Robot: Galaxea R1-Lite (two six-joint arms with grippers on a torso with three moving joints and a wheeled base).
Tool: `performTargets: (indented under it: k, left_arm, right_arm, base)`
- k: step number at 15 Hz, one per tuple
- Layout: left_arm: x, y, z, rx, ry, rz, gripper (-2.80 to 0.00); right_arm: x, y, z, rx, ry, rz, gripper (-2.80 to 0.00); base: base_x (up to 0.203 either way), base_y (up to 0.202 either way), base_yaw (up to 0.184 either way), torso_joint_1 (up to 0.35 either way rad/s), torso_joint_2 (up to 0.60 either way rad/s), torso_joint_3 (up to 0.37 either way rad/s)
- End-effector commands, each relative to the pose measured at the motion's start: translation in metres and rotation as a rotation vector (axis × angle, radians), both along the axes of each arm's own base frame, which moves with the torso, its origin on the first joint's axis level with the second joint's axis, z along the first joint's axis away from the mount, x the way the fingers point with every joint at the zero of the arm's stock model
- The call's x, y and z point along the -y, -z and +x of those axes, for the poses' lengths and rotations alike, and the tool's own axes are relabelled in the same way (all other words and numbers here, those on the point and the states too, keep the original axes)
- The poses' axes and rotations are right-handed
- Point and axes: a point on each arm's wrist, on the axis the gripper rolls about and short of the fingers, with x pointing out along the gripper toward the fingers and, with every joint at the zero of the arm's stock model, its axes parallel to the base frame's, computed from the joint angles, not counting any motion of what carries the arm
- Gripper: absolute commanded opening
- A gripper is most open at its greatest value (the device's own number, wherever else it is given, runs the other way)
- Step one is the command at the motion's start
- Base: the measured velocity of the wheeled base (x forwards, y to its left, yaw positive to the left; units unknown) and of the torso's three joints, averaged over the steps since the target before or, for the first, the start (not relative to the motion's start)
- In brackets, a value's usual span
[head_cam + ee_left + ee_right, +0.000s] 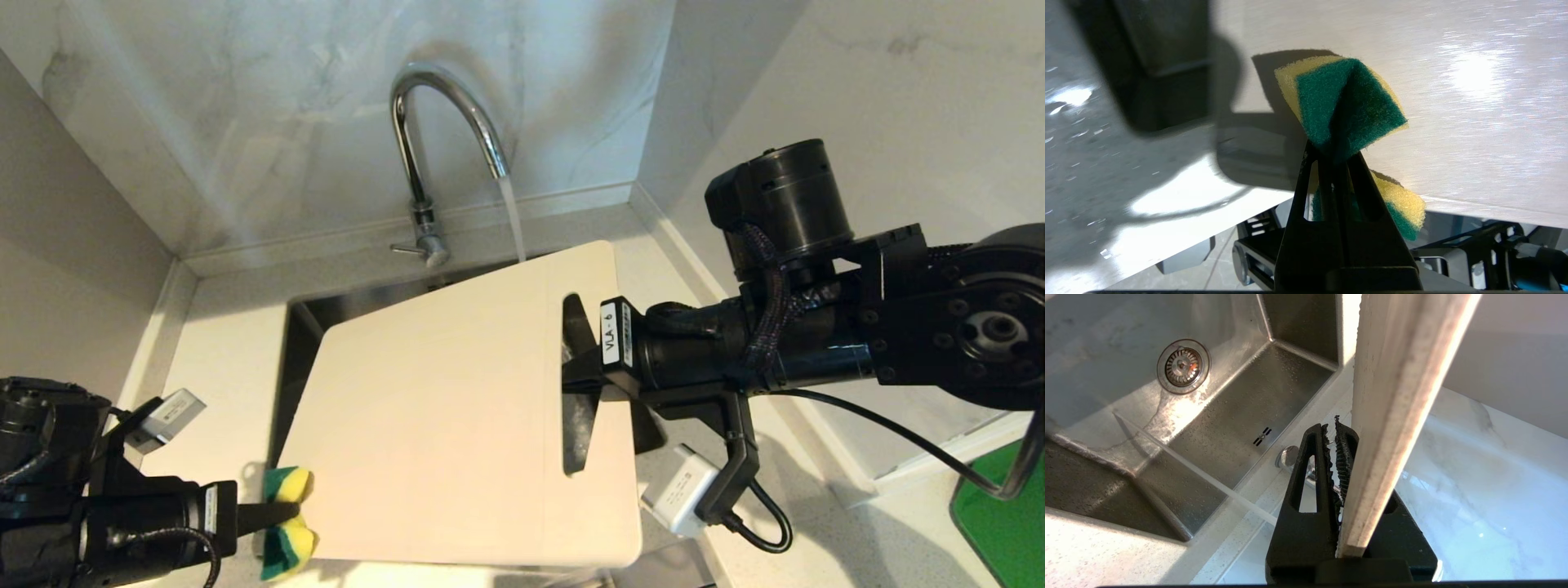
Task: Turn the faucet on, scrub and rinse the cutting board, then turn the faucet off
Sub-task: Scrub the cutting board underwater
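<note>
The cutting board (pixel 457 408) hangs tilted over the sink (pixel 1274 396), its far edge just short of the running water from the faucet (pixel 445 122), its near edge toward us. We judge it stiff and fairly light for its size: it keeps flat though held at one end only. Wet plastic will be slippery, so a pinch on the bare face would likely slide. The sensible place to take hold is the right end by the slot handle (pixel 575 384), and that is where our right gripper (pixel 581 371) sits, its jaws clamped on the strip of board beside the slot, one finger reaching through it. Held so far from its middle, the board may swing or twist when we press on the far side, so we reckon scrubbing strokes should be gentle.

At the board's near left corner our left gripper (pixel 273 514) is closed tight on a yellow and green sponge (pixel 287 523), squeezed into a bow shape. The sponge is soft and gives readily. It lies right at the board's edge; whether it touches we cannot tell.
</note>
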Motion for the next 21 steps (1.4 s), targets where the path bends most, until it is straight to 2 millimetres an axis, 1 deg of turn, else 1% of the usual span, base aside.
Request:
performTargets:
  k: [1,4,7,9,10,14,19,20,21]
  left_arm:
    - [-0.018,0.014,-0.001,-0.041,-0.050,-0.011,-2.80]
    - [-0.035,0.020,0.003,-0.048,-0.084,-0.016,-2.80]
    - [-0.047,0.020,0.005,-0.034,-0.107,-0.012,-2.80]
    - [-0.059,0.020,0.009,-0.030,-0.135,-0.029,-2.80]
    - [-0.061,0.015,0.012,-0.011,-0.141,-0.036,-2.80]
    - [-0.062,-0.028,0.026,0.131,-0.142,-0.079,-2.80]
    - [-0.061,-0.086,0.037,0.184,-0.140,-0.140,-2.80]
    - [-0.058,-0.096,0.038,0.189,-0.128,-0.150,-2.80]
    - [-0.049,-0.106,0.038,0.183,-0.090,-0.168,-2.80]
  right_arm:
    - [0.000,0.002,0.000,0.004,-0.010,-0.007,-2.80]
    - [0.000,0.001,-0.001,0.008,-0.010,-0.005,-2.80]
    - [0.002,-0.001,-0.002,0.012,-0.008,-0.001,-2.80]
    - [0.002,-0.002,-0.002,0.013,-0.008,-0.001,-2.80]
    - [0.002,-0.002,-0.002,0.013,-0.008,-0.001,-2.80]
    - [0.002,-0.001,-0.003,0.002,-0.003,0.002,-2.80]
    - [0.002,0.003,-0.002,-0.011,-0.003,-0.006,-2.80]
    - [0.001,0.004,-0.002,-0.011,-0.003,-0.006,-2.80]
    - [0.001,0.004,-0.002,-0.011,-0.004,-0.007,-2.80]
  base:
    - [0.000,0.000,0.000,0.000,0.00,0.000]
    - [0.000,0.000,0.000,0.000,0.00,0.000]
    - [0.000,0.000,0.000,0.000,0.00,0.000]
    - [0.000,0.000,0.000,0.000,0.00,0.000]
    - [0.000,0.000,0.000,0.000,0.00,0.000]
    - [0.000,0.000,0.000,0.000,0.00,0.000]
    - [0.000,0.000,0.000,0.000,0.00,0.000]
    - [0.000,0.000,0.000,0.000,0.00,0.000]
    - [0.000,0.000,0.000,0.000,0.00,0.000]
